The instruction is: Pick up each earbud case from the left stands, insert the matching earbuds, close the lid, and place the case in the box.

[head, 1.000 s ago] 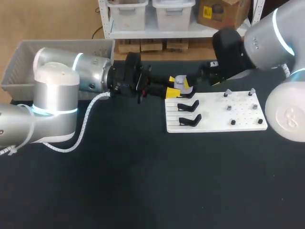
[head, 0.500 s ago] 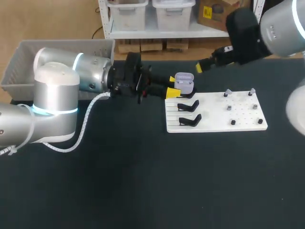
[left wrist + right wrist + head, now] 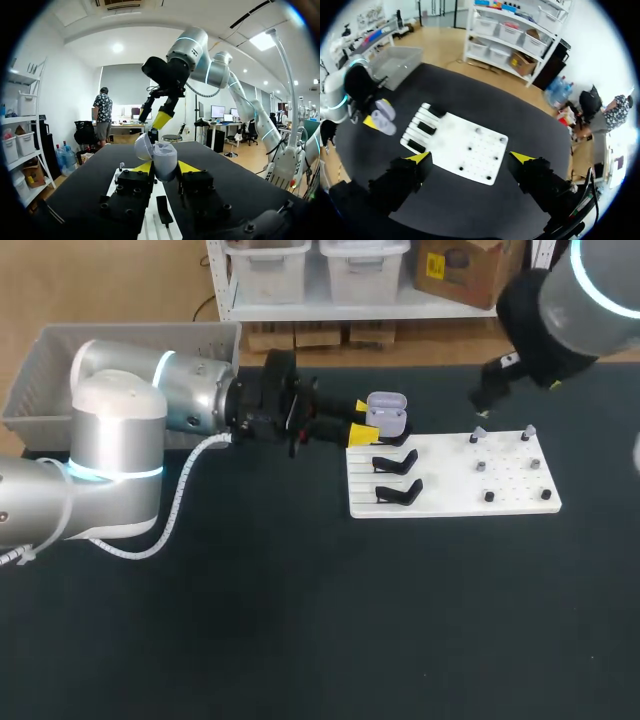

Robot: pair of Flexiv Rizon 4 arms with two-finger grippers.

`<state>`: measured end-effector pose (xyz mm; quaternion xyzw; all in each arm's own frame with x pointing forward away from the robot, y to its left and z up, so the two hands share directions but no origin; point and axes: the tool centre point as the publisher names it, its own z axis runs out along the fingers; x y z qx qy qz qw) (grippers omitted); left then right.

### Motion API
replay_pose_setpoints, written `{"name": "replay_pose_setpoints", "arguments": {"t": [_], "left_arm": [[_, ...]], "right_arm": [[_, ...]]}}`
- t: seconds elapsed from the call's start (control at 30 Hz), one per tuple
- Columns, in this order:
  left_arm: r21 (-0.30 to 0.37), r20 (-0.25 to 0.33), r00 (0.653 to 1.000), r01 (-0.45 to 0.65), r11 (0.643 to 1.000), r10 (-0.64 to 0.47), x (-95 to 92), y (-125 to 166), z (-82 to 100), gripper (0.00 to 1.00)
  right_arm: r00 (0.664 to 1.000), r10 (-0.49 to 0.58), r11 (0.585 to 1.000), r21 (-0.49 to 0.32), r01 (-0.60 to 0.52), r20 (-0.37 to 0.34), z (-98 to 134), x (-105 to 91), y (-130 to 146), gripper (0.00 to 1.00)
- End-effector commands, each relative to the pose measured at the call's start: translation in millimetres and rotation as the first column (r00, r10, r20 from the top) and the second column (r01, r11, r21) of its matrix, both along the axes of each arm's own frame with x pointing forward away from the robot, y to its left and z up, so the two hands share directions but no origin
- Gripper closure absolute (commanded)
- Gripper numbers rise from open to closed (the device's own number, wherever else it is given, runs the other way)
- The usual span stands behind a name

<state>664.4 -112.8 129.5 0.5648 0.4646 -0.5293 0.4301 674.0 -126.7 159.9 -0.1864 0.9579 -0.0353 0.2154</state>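
Black tabletop (image 3: 300,620): my left claw (image 3: 162,168) pinches the open pale-lilac plastic earbud case (image 3: 388,414) at the flat white board's (image 3: 510,498) far-left corner; my right claw (image 3: 470,158), spread wide, hangs over the small grey earbuds (image 3: 478,434).

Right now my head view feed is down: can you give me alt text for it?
Left gripper is shut on an open lilac earbud case at the far left corner of the white board. Right gripper hangs open over the board's far right side. Two black stands on the board are empty.
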Motion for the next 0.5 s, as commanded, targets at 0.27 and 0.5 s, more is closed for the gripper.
{"name": "replay_pose_setpoints", "arguments": {"t": [0.27,0.5], "left_arm": [[-0.002,0.002,1.0,-0.002,1.0,0.002,-0.4,0,-0.6,1.0],[-0.002,0.002,1.0,-0.002,1.0,0.002,-0.4,0,-0.6,1.0]], "right_arm": [[0.993,-0.074,0.987,-0.149,0.06,-0.094,-34,32.2,-21,0.0],[0.983,-0.101,0.988,-0.131,0.082,-0.15,-50,33.3,-27,0.0]]}}
